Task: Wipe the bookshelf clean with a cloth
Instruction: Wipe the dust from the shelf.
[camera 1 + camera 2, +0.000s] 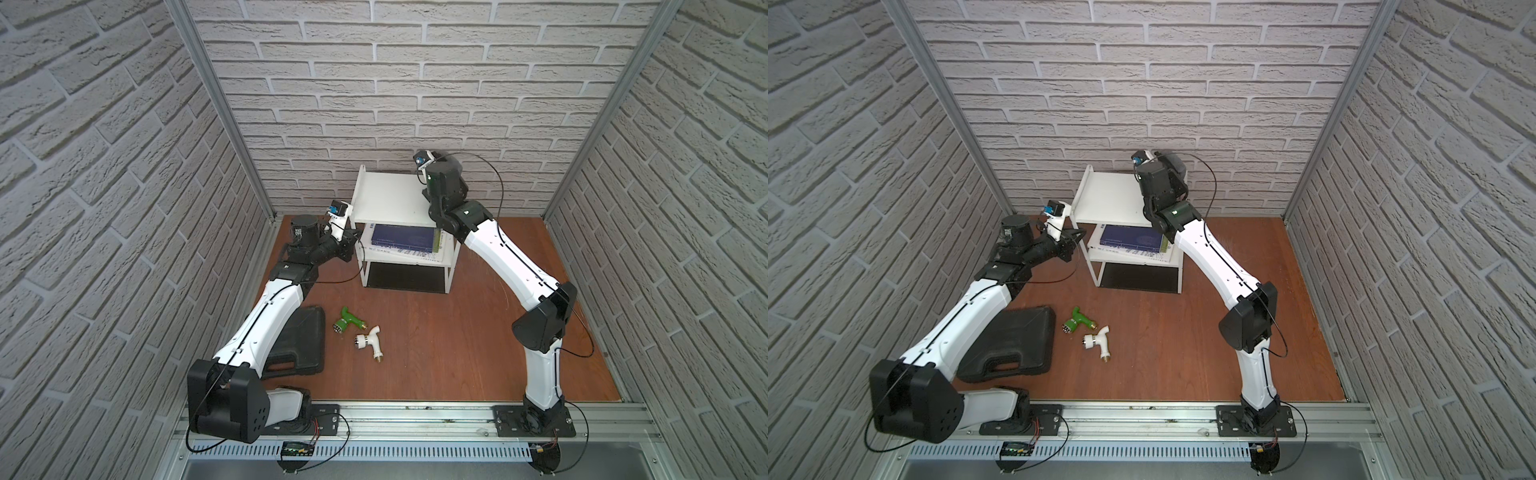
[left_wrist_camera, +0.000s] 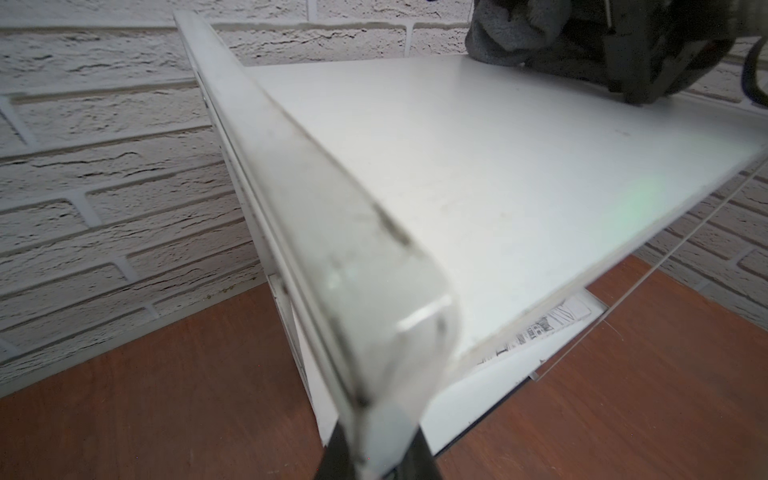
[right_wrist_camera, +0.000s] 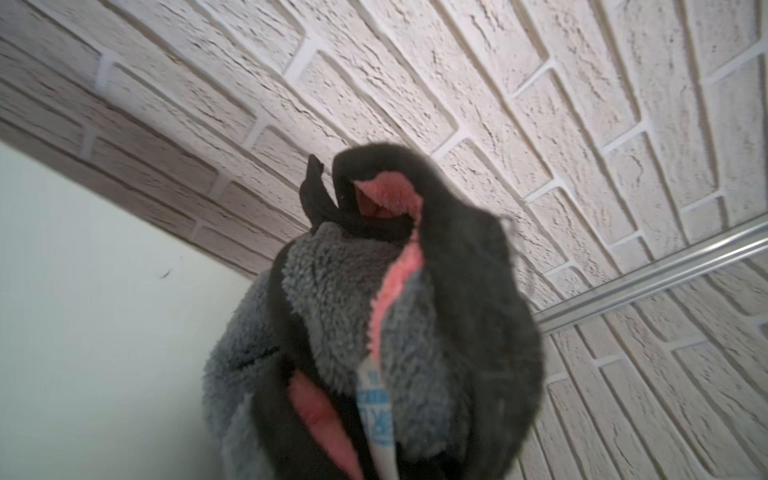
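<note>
One white bookshelf [image 1: 390,199] is standing at the far edge of the surface, showing three tiers, with at least two stacked books [image 1: 401,237] lying on the middle one. One grey cloth [image 3: 332,291] is hanging from my right gripper just above the top tier. Two taps are lying mid-surface: one green tap [image 1: 347,321], one white tap [image 1: 371,340]. One black case [image 1: 303,345] is sitting near the left edge

White brick walls [image 1: 415,83], reddish wooden floor [image 1: 436,340]
</note>
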`<move>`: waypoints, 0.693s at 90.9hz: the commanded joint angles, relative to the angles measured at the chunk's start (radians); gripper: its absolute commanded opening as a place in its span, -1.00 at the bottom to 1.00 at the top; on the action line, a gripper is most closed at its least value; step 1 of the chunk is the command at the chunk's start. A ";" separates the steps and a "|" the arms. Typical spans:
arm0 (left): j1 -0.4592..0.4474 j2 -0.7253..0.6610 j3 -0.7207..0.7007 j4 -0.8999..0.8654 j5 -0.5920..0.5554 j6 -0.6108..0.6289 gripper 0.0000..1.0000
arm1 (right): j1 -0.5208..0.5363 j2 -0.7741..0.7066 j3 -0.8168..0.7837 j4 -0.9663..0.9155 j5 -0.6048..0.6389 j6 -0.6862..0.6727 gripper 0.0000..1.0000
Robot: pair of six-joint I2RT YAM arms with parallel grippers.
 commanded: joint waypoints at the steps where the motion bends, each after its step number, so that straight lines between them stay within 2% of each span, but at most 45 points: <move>1: 0.056 -0.006 -0.016 -0.110 -0.108 -0.101 -1.00 | 0.015 0.153 0.052 -0.074 0.008 -0.074 -0.95; 17: 0.021 0.022 0.011 -0.141 -0.120 -0.079 -1.00 | 0.106 0.313 0.236 -0.140 -0.375 -0.070 -0.95; 26: 0.001 0.032 0.019 -0.141 -0.137 -0.079 -1.00 | 0.140 0.399 0.358 -0.146 -0.564 -0.015 -0.95; 39: -0.013 0.035 0.029 -0.148 -0.167 -0.101 -1.00 | 0.143 0.376 0.405 -0.141 -0.801 0.030 -0.95; 47: -0.014 0.030 0.023 -0.142 -0.186 -0.116 -1.00 | 0.106 0.283 0.335 -0.127 -0.850 0.066 -0.95; 63: -0.014 0.025 0.000 -0.116 -0.210 -0.133 -1.00 | -0.080 0.127 0.157 -0.134 -0.746 0.267 -0.95</move>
